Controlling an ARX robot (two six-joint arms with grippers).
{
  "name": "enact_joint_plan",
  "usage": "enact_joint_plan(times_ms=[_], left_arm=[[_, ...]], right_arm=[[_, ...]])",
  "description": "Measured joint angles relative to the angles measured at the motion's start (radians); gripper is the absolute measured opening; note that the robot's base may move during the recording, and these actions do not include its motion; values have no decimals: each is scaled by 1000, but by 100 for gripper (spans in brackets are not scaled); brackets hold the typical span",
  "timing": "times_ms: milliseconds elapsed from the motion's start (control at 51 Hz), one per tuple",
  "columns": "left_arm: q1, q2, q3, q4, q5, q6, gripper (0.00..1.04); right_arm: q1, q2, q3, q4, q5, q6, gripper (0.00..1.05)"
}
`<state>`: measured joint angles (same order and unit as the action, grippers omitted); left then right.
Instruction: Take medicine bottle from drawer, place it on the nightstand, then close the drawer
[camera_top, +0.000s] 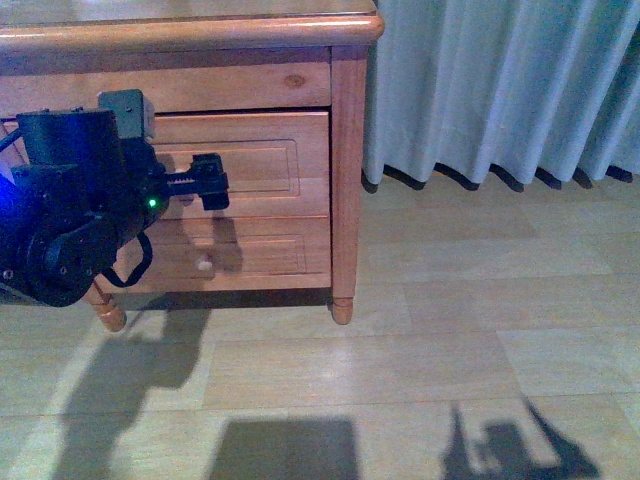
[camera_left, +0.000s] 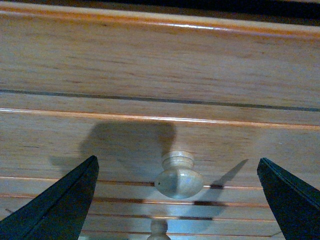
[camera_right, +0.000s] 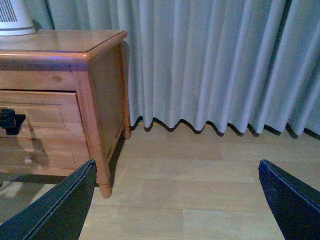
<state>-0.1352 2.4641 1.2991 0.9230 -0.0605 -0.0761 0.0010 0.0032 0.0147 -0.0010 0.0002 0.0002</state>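
The nightstand (camera_top: 345, 150) stands at the upper left of the front view, and its glossy top (camera_right: 65, 41) also shows in the right wrist view. The upper drawer (camera_top: 260, 150) looks pushed in. My left gripper (camera_top: 207, 182) hangs open just in front of that drawer's panel. In the left wrist view the left gripper (camera_left: 176, 161) has its dark fingers (camera_left: 60, 205) wide apart on either side of the round knob (camera_left: 179, 177), without touching it. My right gripper (camera_right: 176, 162) is open over bare floor, away from the nightstand. The medicine bottle is hidden.
The lower drawer's knob (camera_top: 203, 265) sits below my left gripper. A white ribbed appliance (camera_right: 15, 17) stands on the nightstand top. A grey curtain (camera_top: 500, 90) hangs to the right. The wooden floor (camera_top: 420, 350) stretches in front.
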Motion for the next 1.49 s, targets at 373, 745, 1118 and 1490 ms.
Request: enact_joint_plan(times_ms=[373, 745, 1118, 1490], left_arm=[[-2, 29, 31, -2, -8, -1, 98], [-13, 37, 40, -10, -22, -3, 65], [-15, 26, -7, 34, -29, 8, 27], [-36, -111, -349, 189, -44, 27, 26]], right_arm=[[0, 0, 0, 0, 0, 0, 98], [0, 0, 0, 0, 0, 0, 98], [0, 0, 0, 0, 0, 0, 98], [0, 0, 0, 0, 0, 0, 98]])
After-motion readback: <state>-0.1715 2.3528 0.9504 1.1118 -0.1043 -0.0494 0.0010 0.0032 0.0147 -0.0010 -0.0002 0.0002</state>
